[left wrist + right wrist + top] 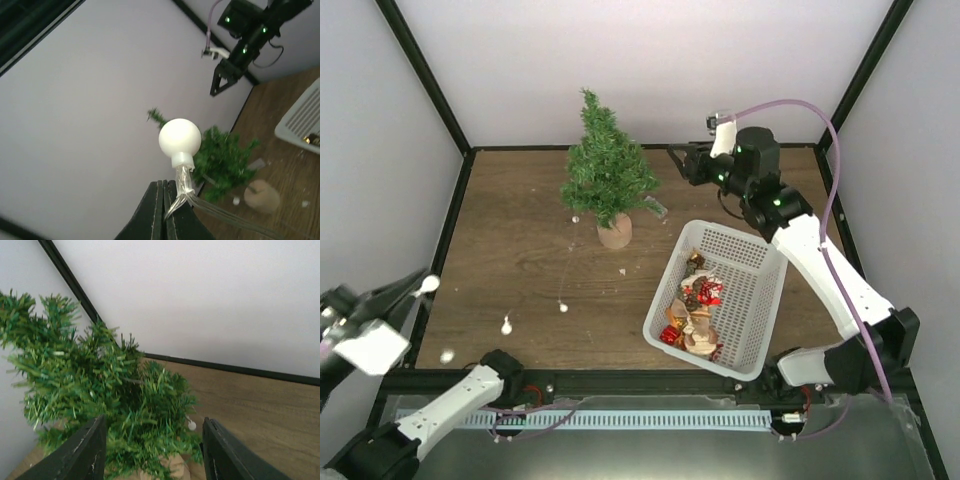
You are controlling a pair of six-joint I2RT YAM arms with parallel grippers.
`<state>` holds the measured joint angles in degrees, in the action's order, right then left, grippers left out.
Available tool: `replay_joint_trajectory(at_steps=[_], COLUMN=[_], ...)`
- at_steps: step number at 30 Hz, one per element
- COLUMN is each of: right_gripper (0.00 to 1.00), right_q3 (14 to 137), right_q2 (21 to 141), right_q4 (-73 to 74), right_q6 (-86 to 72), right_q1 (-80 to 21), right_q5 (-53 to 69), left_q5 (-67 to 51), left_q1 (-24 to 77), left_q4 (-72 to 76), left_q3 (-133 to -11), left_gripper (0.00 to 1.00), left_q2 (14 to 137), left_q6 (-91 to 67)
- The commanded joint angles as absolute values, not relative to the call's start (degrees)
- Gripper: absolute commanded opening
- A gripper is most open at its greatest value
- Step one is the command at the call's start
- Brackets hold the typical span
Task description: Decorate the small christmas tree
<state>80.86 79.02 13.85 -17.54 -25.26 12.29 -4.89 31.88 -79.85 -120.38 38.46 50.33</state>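
The small christmas tree (606, 168) stands upright at the back middle of the table on its tan base (614, 233). It also shows in the left wrist view (226, 162) and the right wrist view (100, 390). My left gripper (408, 290) is raised at the far left and shut (165, 186) on the wire of a light string just below a white bulb (180, 139). The string trails across the table with more bulbs (563, 307) towards the tree. My right gripper (678, 160) is open and empty (155, 440), just right of the tree and facing it.
A white plastic basket (756, 262) with several small ornaments (696, 310) sits at the right front. Black frame posts and white walls close in the table. One small bulb (192, 425) hangs at the tree's lower branches.
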Motion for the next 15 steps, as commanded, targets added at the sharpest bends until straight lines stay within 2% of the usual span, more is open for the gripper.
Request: replay_joint_trajectory(at_steps=[1, 10, 15], right_gripper=[0.46, 0.49, 0.5], right_q3=[76.8, 72.2, 73.2], right_q2=[74.0, 63.3, 60.3], right_q4=[14.3, 15.6, 19.3], right_q6=[-15.7, -14.7, -15.3], right_q1=[-25.1, -25.1, -25.0], right_q5=[12.2, 16.1, 15.5], left_q5=[-20.5, -31.4, -28.3], left_q1=[29.7, 29.5, 31.9], left_q4=[-69.5, -59.5, -54.9], left_q3=[-121.6, -131.5, -140.3], left_gripper=[0.0, 0.0, 0.0], left_q2=[45.7, 65.5, 76.9], left_q6=[46.9, 39.8, 43.1])
